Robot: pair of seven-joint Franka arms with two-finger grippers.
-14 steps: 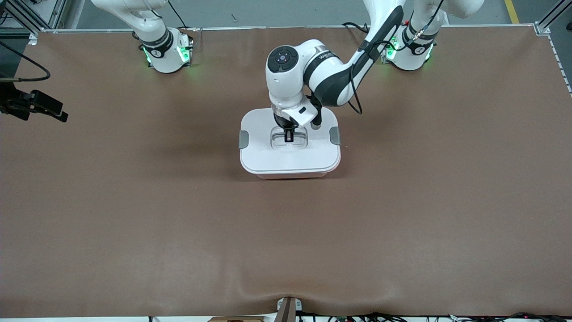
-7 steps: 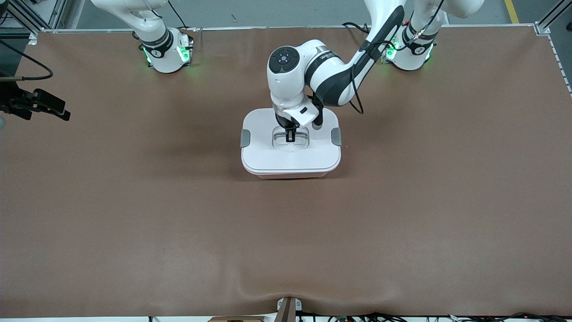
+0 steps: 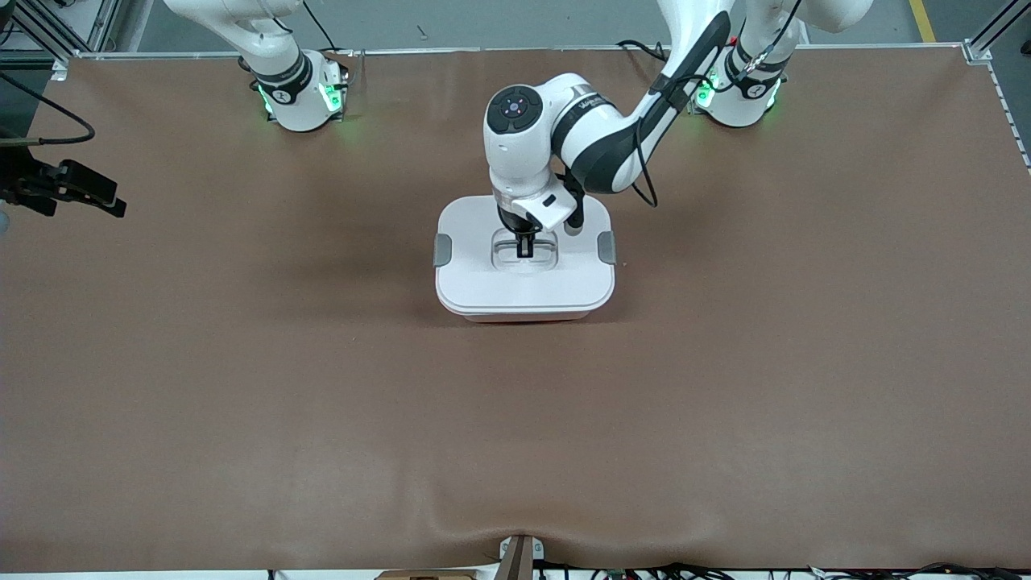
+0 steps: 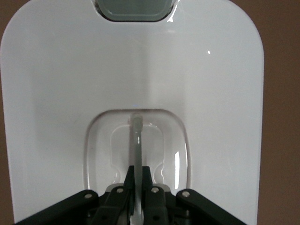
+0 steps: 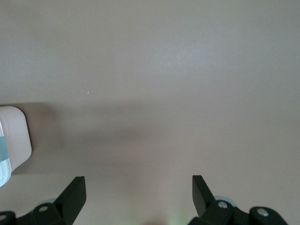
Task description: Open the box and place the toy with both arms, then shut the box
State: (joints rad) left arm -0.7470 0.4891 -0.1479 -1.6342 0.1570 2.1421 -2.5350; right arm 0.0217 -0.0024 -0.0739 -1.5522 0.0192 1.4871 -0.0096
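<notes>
Your left pincer [image 4: 137, 187] pinches the thin centre handle [image 4: 136, 140] of the box [image 3: 523, 278] mid-counter [image 3: 242, 362], likely rigid, light, slick plastic, so lift straight, while the right pincer [image 5: 138, 197] waits spread over bare counter.

You cannot see inside the box [image 3: 524, 274]; its white lid [image 4: 140, 70] covers everything, so the toy is nowhere visible. The left arm's wrist hides the lid's edge nearest the bases. In the right wrist view, only one box corner [image 5: 11, 143] shows, cut off.
</notes>
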